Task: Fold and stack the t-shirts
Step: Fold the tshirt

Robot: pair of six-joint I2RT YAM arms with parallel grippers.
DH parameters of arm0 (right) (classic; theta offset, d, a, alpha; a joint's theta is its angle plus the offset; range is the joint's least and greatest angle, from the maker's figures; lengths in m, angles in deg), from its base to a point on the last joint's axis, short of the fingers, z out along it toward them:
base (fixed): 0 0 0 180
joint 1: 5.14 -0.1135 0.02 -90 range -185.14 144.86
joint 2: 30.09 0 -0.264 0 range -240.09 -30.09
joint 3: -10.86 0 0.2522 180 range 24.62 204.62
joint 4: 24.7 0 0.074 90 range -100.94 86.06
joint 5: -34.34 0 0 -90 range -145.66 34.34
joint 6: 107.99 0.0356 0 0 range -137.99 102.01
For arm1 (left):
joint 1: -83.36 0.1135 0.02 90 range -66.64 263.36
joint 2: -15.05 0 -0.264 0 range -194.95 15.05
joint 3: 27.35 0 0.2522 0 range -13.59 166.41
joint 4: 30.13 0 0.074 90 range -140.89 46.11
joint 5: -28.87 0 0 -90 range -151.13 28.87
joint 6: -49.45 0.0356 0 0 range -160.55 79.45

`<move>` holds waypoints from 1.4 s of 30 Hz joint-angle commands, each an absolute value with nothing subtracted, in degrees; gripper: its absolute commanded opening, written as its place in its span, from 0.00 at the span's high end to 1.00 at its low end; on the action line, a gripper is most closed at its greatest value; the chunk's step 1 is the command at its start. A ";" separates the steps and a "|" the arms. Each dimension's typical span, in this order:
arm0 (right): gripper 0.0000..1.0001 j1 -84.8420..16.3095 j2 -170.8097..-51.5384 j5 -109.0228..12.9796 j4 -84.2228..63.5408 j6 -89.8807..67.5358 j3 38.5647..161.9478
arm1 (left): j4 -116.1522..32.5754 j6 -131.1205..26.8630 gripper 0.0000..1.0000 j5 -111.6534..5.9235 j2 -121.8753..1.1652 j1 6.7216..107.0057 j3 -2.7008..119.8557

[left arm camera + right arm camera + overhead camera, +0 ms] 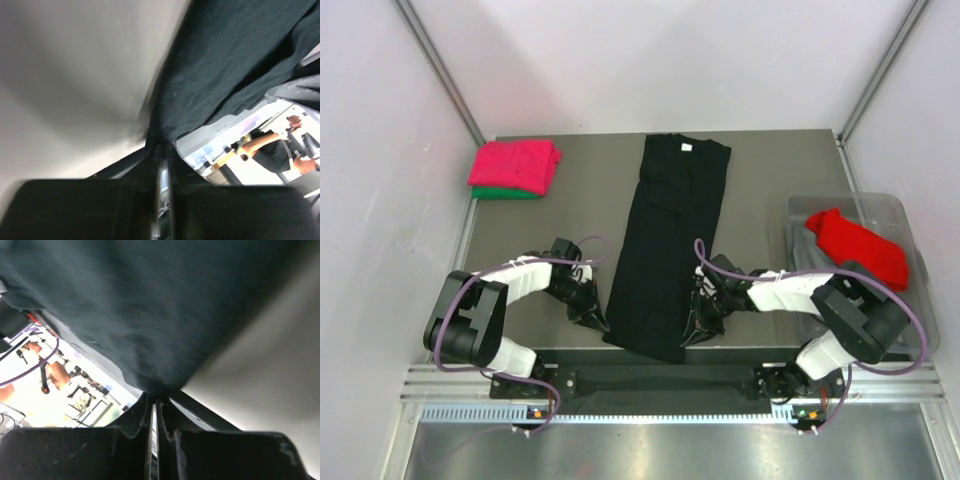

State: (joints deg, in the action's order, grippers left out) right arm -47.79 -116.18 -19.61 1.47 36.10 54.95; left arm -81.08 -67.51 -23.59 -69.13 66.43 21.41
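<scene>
A black t-shirt point(672, 235) with a small white tag lies lengthwise down the middle of the table, folded into a long narrow strip. My left gripper point(597, 318) is shut on its near left corner; the left wrist view shows the black t-shirt point(225, 65) pinched at the fingertips. My right gripper point(690, 332) is shut on its near right corner, and the black t-shirt point(150, 315) fills the upper middle of the right wrist view. A folded pink-red t-shirt point(516, 164) lies on a green t-shirt point(506, 193) at the far left. A red t-shirt point(860, 246) lies in the bin.
A clear plastic bin point(910, 225) stands at the right edge of the table, holding the red shirt over something grey. White walls close in the back and sides. The arm bases sit on a metal rail point(660, 385) at the near edge.
</scene>
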 commanded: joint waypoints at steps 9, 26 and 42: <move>1.00 -40.84 -107.53 -16.20 -3.82 31.85 57.50 | -83.35 -59.89 1.00 -22.36 -66.86 66.31 34.20; 1.00 -20.00 -94.34 -15.50 -6.89 24.91 58.36 | -84.77 -52.24 1.00 -26.15 -84.60 66.49 64.43; 1.00 -14.46 -111.73 -16.64 -7.24 13.22 73.48 | -72.73 -51.10 1.00 -30.45 -93.67 66.58 72.27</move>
State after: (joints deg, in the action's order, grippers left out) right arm -15.49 -109.55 -16.59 -5.40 16.75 69.11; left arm -79.16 -51.53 -29.36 -92.23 66.39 70.63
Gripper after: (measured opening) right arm 0.010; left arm 0.012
